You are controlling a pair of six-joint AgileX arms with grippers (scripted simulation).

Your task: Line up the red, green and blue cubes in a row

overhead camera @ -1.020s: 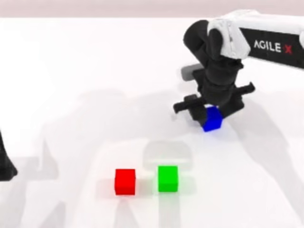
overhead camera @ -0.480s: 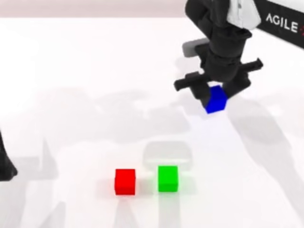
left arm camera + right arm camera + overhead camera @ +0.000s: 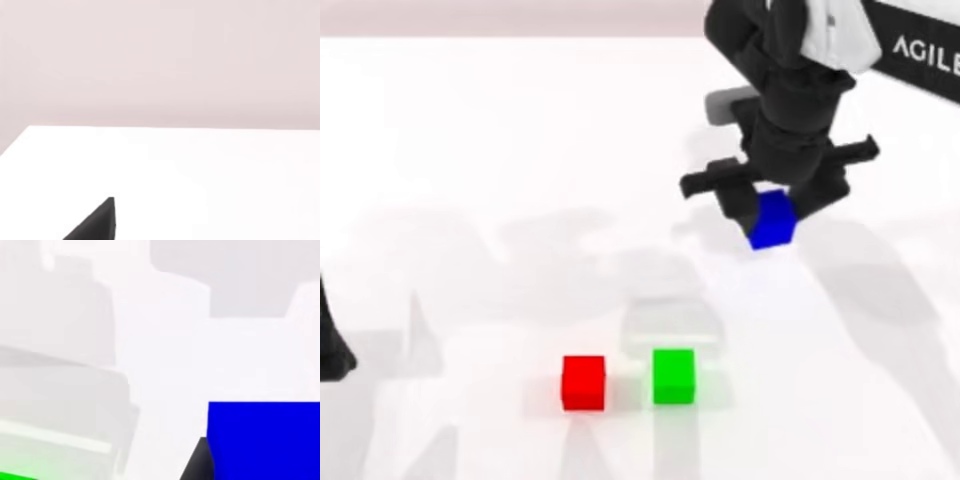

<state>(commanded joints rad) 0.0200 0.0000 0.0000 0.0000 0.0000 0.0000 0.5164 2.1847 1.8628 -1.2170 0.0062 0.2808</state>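
Note:
My right gripper (image 3: pixel 775 205) is shut on the blue cube (image 3: pixel 772 220) and holds it above the table at the right rear. In the right wrist view the blue cube (image 3: pixel 265 440) fills the corner, with one dark finger (image 3: pixel 197 462) pressed against its side. The red cube (image 3: pixel 583 382) and the green cube (image 3: pixel 673 376) rest side by side on the table near the front middle, red to the left, with a small gap between them. An edge of the green cube (image 3: pixel 15 476) also shows in the right wrist view. My left arm (image 3: pixel 330 350) is parked at the table's left edge.
The white table (image 3: pixel 470 200) is bare apart from the cubes and soft arm shadows. The left wrist view shows only the table's far edge (image 3: pixel 165 127), a plain wall beyond it and a dark gripper finger at the bottom.
My right gripper has lifted the blue cube off the table and carried it toward the back, then eased slightly forward. The red and green cubes have not moved.

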